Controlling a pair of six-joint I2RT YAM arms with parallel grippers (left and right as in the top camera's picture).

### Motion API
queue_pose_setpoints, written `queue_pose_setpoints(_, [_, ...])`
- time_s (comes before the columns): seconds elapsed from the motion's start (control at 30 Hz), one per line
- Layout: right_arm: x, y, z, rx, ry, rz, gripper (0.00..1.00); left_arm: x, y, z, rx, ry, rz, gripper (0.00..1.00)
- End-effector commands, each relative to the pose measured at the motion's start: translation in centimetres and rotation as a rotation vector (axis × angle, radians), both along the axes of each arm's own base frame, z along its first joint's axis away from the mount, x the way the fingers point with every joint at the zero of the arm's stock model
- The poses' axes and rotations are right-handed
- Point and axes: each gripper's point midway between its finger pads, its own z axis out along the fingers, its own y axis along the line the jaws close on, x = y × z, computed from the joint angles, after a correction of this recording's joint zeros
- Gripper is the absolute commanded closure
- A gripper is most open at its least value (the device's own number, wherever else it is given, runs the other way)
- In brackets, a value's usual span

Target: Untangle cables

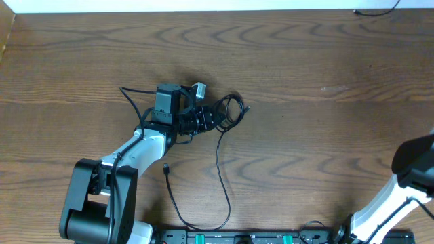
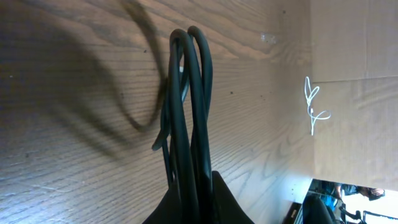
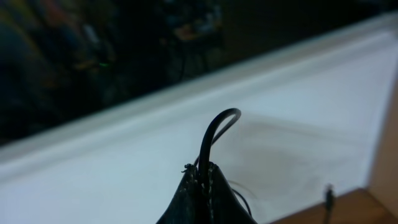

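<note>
Inspector: Grip status, left to right?
Operator: Left gripper (image 1: 211, 119) clamped shut on black cables (image 1: 231, 108), mid-table. Hazard: pulling several strands together could cinch them tighter. Right gripper (image 3: 205, 171) closed, 1 thin loop (image 3: 219, 119) at its tips; hold unclear.

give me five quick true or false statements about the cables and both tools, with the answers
1. The left tool is shut on a bunch of black cable loops. True.
2. The white cord is pinched in the left tool. False: it lies apart from it, on a paler surface in the left wrist view.
3. A long black cable trails over the table and ends in a plug near the left arm. True.
4. The right arm reaches beside the left tool. False: it sits at the far right edge.
5. The right tool stands wide open. False: it is shut, with a thin black loop poking out.
</note>
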Motion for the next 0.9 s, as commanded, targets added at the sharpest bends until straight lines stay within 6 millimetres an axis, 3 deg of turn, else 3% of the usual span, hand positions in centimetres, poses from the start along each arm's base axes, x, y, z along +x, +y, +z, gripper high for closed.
queue_pose_setpoints(0.0, [1.1,-3.8,-4.1,-0.093,0.094,-0.162,0.99,0.3,0.2,0.0,0.022,-0.022,0.001,0.92])
queue_pose_setpoints(0.1, [2.0,-6.9,-9.8,-0.216,0.241,-0.266,0.99,0.2,0.2,-0.1,0.024,-0.016,0.001,0.92])
queue_pose_setpoints(0.23, [3.0,-8.3,-17.2,-0.209,0.383,-0.261,0.98,0.2,0.2,-0.1,0.024,-0.015,0.001,0.92])
queue_pose_setpoints(0.37, [3.1,-8.1,-25.8,-0.140,0.557,-0.235,0.78,0.1,0.2,-0.2,0.020,-0.005,0.007,0.92])
queue_pose_setpoints(0.4, [2.8,-7.9,-27.9,-0.102,0.599,-0.234,0.72,0.2,0.2,-0.2,0.020,-0.005,0.007,0.92])
queue_pose_setpoints(0.47, [2.3,-7.3,-30.4,-0.054,0.659,-0.230,0.33,0.2,0.2,-0.2,0.020,-0.005,0.007,0.92])
queue_pose_setpoints(0.5, [2.0,-6.9,-30.9,-0.043,0.681,-0.219,0.20,0.2,0.2,-0.2,0.020,-0.005,0.007,0.92])
queue_pose_setpoints(0.53, [1.9,-6.7,-31.0,-0.041,0.691,-0.216,0.01,0.1,0.2,-0.2,0.020,-0.005,0.007,0.92])
queue_pose_setpoints(0.6, [1.6,-6.3,-29.9,-0.039,0.694,-0.213,0.01,0.2,0.2,-0.1,0.020,-0.006,0.007,0.92])
queue_pose_setpoints(0.7, [0.9,-5.4,-26.1,-0.035,0.666,-0.192,0.01,0.3,0.2,0.0,0.011,0.003,0.017,0.92])
queue_pose_setpoints(0.73, [0.4,-4.4,-23.4,-0.002,0.629,-0.167,0.01,0.5,0.0,0.4,-0.010,0.004,0.028,0.92])
queue_pose_setpoints(0.87, [-0.9,-0.4,-16.4,0.096,0.521,-0.014,0.01,1.7,-0.9,2.8,-0.106,-0.050,0.032,0.92])
